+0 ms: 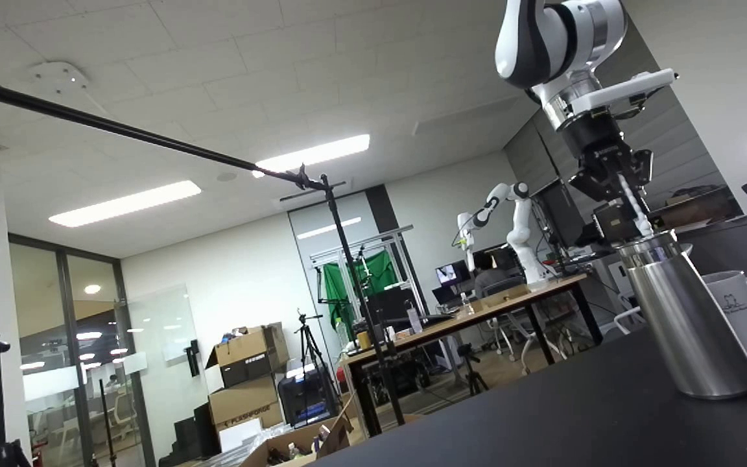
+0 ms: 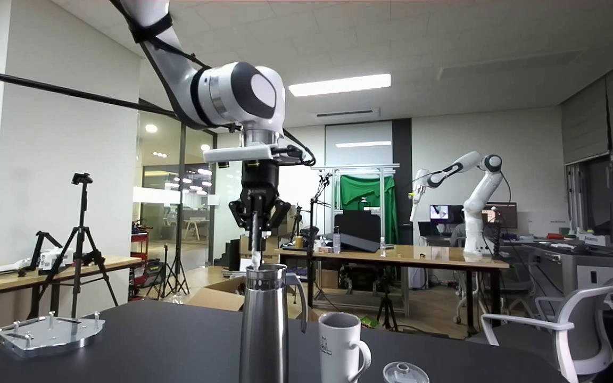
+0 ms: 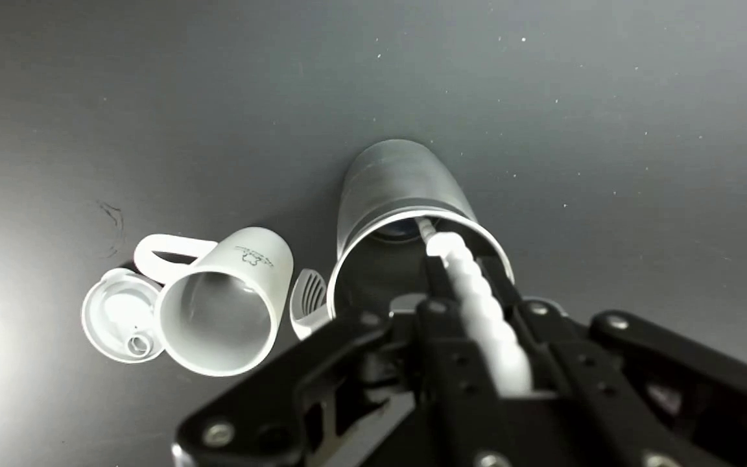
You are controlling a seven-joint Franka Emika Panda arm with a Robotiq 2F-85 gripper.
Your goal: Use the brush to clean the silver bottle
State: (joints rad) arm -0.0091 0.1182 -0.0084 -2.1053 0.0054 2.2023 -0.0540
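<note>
My gripper (image 1: 631, 206) points down above the silver bottle (image 1: 691, 324), which stands upright on the dark table with its mouth open. In an exterior view the bottle (image 2: 264, 335) shows a side handle. The gripper (image 2: 258, 234) is shut on the pale brush (image 2: 255, 239), whose handle hangs down, slightly tilted. In the wrist view the bumpy white handle of the brush (image 3: 484, 318) lies between the fingers of the gripper (image 3: 463, 259). Its thin lower part enters the mouth of the bottle (image 3: 399, 172). The brush's lower end is hidden inside the bottle.
A white mug (image 2: 333, 346) stands close beside the bottle on the table (image 2: 168, 340); it also shows in the wrist view (image 3: 260, 256). A small lid (image 2: 405, 373) lies by the mug. A metal plate with posts (image 2: 46, 338) lies at the table's left end in an exterior view.
</note>
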